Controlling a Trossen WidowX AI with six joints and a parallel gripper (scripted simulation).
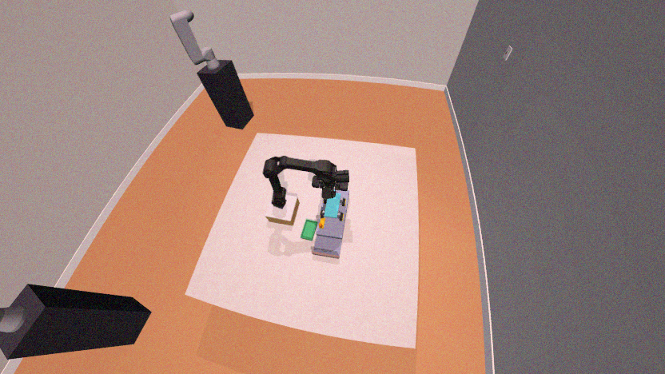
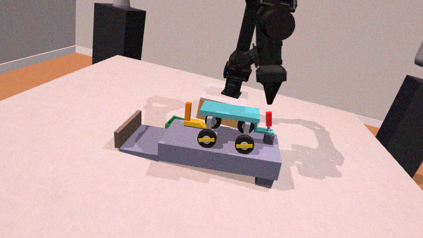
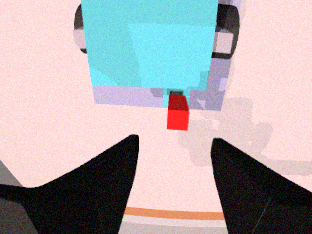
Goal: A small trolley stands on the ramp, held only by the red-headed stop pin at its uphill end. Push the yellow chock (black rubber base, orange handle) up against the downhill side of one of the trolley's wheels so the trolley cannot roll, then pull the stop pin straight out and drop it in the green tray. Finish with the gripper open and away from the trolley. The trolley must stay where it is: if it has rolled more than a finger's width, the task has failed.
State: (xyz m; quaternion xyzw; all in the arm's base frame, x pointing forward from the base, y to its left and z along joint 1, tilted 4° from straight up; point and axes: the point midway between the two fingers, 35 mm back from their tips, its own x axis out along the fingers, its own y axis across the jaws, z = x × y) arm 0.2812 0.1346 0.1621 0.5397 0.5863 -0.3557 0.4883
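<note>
The trolley (image 2: 229,112) (image 1: 332,208) (image 3: 154,21), with a cyan deck and black wheels, stands on the lavender ramp (image 2: 207,153) (image 1: 328,236). The red-headed stop pin (image 2: 268,118) (image 3: 178,116) stands upright in its block at the uphill end. The yellow chock (image 2: 192,121) (image 1: 320,222) with its orange handle sits on the ramp against the downhill side of the far downhill wheel. My gripper (image 2: 269,99) (image 3: 175,144) (image 1: 331,189) hangs just above the pin, pointing down, fingers apart and empty. The green tray (image 2: 170,121) (image 1: 308,229) lies beside the ramp's low end.
A brown stop board (image 2: 127,128) closes the ramp's low end. The arm's base stands on a white and wood pedestal (image 1: 284,211). Black pedestals carrying grey arms stand off the table's edges.
</note>
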